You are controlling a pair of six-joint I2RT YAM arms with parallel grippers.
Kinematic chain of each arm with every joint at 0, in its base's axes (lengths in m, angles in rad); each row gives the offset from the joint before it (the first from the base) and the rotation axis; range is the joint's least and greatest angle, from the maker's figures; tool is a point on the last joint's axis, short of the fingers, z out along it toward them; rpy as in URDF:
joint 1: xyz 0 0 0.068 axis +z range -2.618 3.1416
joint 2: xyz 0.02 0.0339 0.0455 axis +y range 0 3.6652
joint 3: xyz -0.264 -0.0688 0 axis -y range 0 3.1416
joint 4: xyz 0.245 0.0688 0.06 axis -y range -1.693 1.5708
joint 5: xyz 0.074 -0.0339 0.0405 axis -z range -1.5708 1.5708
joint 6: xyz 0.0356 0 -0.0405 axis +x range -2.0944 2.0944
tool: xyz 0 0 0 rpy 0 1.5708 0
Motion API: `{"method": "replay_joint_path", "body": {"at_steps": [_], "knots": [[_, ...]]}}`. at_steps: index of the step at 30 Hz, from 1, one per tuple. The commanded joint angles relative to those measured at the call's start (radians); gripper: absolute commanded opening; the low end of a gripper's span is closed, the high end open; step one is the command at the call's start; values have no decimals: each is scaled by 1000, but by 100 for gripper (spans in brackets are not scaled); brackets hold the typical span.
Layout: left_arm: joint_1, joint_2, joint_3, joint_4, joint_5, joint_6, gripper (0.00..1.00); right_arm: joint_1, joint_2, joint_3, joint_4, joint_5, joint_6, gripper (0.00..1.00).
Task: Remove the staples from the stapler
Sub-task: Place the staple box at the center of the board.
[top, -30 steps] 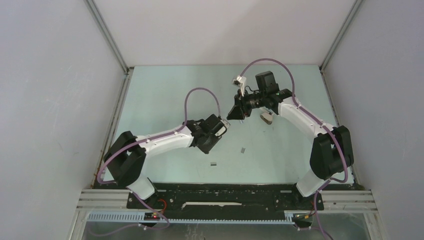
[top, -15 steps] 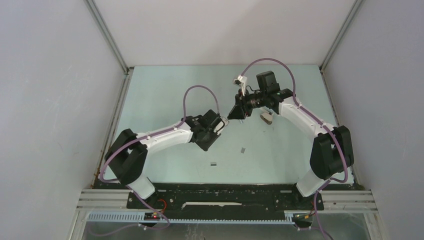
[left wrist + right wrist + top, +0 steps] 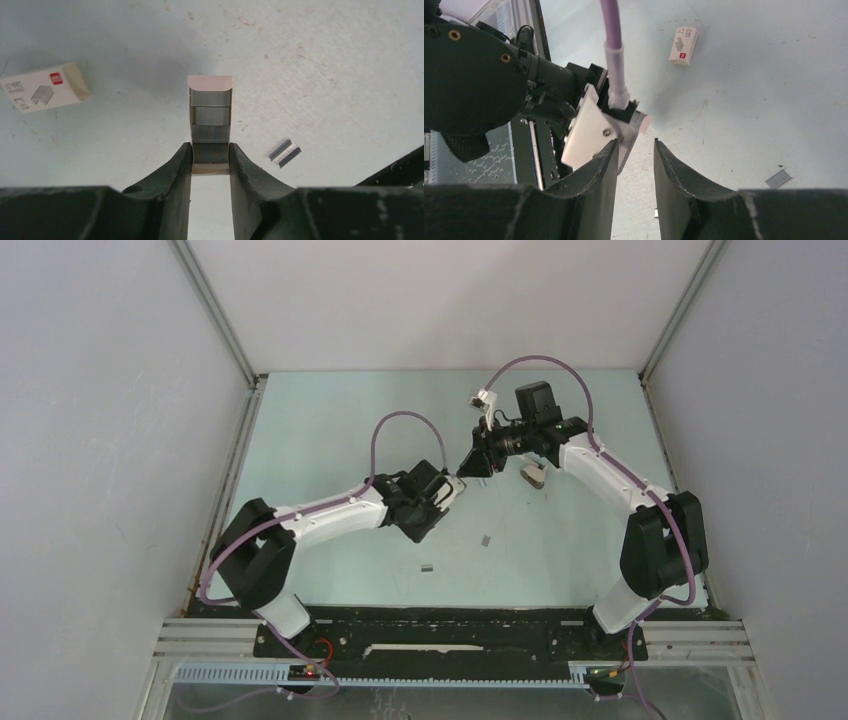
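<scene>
Light bright, even, diffuse. I note a faint shadow on the table [image 3: 325, 75] ahead of my left hand [image 3: 210, 150].

A small white box [image 3: 42, 93] with a red mark lies flat at the upper left of the left wrist view. An open box [image 3: 210, 122] is in the middle, its flap open. In the top view, a squat dark thing [image 3: 534, 476] rests on the pale green table [image 3: 330, 430], right of the middle.

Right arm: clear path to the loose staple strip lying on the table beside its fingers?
Probably yes. The right gripper is open and empty, and the staple strip lies alone on bare table; the left arm is on the other side.
</scene>
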State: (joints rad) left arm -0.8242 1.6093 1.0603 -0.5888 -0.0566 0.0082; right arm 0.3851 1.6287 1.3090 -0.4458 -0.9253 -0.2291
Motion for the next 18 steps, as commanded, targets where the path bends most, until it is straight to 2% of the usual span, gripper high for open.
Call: {"method": "replay_joint_path", "body": {"at_steps": [1, 18], "knots": [[-7, 4, 7, 26, 43, 57, 30, -9, -44, 0, 6, -9, 11, 41], [-6, 93, 20, 132, 43, 107, 32, -27, -52, 0, 2, -12, 9, 41]]}}
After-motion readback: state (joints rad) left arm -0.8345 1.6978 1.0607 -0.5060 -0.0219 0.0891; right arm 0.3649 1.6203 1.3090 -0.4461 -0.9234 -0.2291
